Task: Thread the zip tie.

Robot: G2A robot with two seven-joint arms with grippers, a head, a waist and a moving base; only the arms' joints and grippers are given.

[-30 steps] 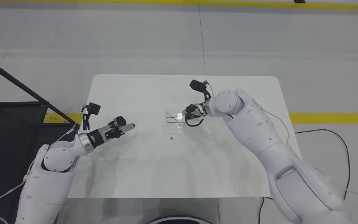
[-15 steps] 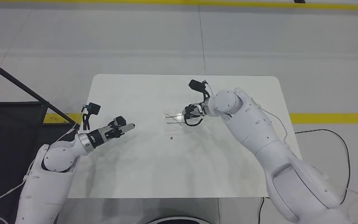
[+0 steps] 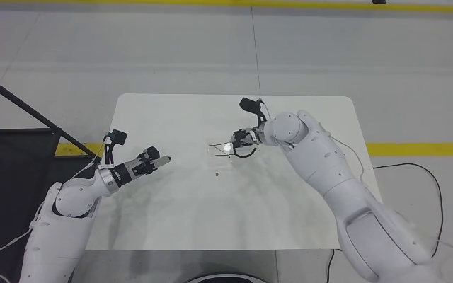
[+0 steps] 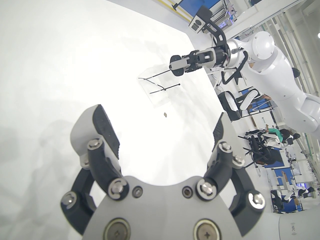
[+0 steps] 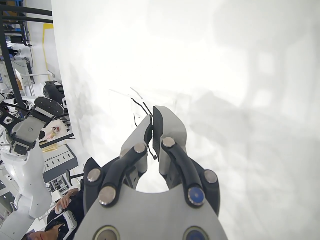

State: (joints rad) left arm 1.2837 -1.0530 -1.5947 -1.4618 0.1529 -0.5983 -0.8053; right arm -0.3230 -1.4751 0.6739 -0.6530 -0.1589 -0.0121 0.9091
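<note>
Left wrist view: right tool (image 4: 176, 66) pinches one zip tie (image 4: 160, 72); another lies nearby.

Small printed mark (image 4: 295, 228) on left wrist housing (image 4: 280, 222), otherwise none

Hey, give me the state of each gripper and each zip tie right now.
left gripper: open, empty.
right gripper: shut on the held zip tie.
held zip tie: pinched near one end, straight, not looped.
second zip tie: lying loose on the clear sheet, unthreaded.

A white table (image 3: 177, 212) stands on pale grey floor (image 3: 141, 49) crossed by yellow lines (image 3: 403, 149).
</note>
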